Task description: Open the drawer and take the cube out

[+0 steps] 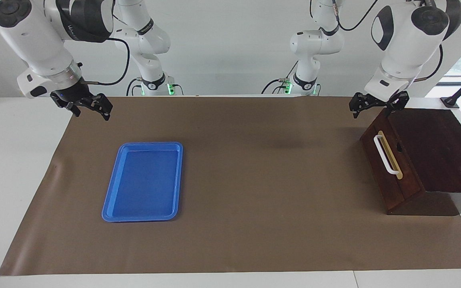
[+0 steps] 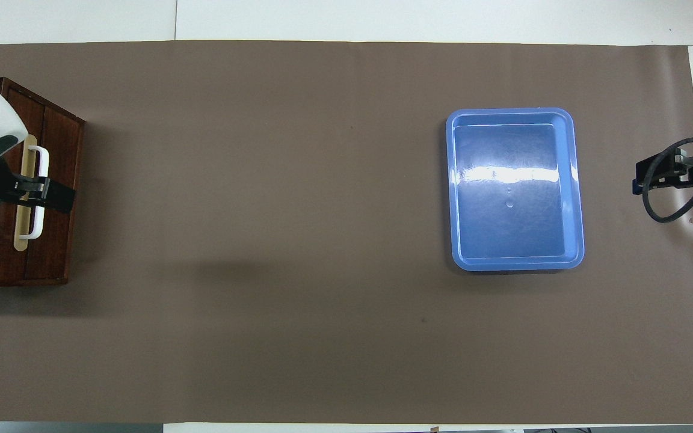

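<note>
— Brown paper (image 1: 254,180) covered most of the white table, and very little stood on it. What was there?

— At the left arm's end sat the dark wooden box (image 1: 438,152), with the drawer (image 1: 388,166) pushed fully in, its front facing the middle of the table. The white bar handle (image 1: 386,155) lay along a brass-yellow strip on that front. Toward the right arm's end lay a blue tray (image 1: 144,182), bare inside, probably set there to receive whatever came out of the drawer.

— And the cube?

— It was nowhere to be seen. With the drawer closed, I judged it was shut away inside, but nothing showed it.

— Where were the arms?

— The left gripper (image 1: 376,105) hung in the air above the middle of the drawer front and clear of the handle. From overhead it (image 2: 43,192) seemed to cross the handle, yet the facing view showed it raised. Its fingers looked parted and empty, which suited a reach for the bar. The right gripper (image 1: 90,106) waited over the paper's edge, up in the air, fingers apart and holding nothing.

— So how far along was the job?

— At the very start, I thought: handle ungrasped, drawer unopened.
</note>
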Robot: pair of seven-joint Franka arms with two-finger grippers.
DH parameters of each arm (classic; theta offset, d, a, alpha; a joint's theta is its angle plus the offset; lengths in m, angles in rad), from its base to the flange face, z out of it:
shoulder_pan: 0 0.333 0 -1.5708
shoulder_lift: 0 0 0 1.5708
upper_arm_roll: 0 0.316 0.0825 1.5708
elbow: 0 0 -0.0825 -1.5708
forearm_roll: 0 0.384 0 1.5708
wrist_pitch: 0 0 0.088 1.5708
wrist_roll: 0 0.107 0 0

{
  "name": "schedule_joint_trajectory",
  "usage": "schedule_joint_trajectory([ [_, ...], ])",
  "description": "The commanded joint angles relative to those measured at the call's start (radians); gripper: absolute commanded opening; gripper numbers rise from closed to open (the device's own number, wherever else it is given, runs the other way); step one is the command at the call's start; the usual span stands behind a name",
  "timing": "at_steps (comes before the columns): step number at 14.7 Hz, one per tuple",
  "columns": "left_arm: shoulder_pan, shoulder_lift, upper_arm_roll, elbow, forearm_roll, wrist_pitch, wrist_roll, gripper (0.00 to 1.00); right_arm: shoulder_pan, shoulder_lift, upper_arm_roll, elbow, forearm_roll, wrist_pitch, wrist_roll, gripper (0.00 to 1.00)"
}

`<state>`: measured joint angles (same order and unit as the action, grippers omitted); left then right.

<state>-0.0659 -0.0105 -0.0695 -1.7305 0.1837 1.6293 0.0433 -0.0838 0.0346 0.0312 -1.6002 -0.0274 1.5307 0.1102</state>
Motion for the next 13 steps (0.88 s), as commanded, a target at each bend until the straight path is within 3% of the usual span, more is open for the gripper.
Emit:
schedule_joint_trajectory([
  [1, -0.031, 0.003, 0.01, -0.102, 0.098, 0.118, -0.034, 1.0, -0.007, -0.004, 0.009, 0.005, 0.001, -0.018, 0.009, 1.0],
  [4, -0.014, 0.072, 0.01, -0.135, 0.209, 0.226, -0.034, 1.0, -0.007, -0.004, 0.009, 0.005, 0.001, -0.018, 0.009, 1.0],
  [7, 0.021, 0.127, 0.013, -0.142, 0.244, 0.317, -0.036, 1.0, -0.007, -0.004, 0.009, 0.005, 0.001, -0.018, 0.009, 1.0],
  [13, 0.09, 0.153, 0.013, -0.19, 0.31, 0.481, -0.033, 1.0, -0.008, -0.004, 0.009, 0.005, 0.001, -0.018, 0.009, 1.0],
])
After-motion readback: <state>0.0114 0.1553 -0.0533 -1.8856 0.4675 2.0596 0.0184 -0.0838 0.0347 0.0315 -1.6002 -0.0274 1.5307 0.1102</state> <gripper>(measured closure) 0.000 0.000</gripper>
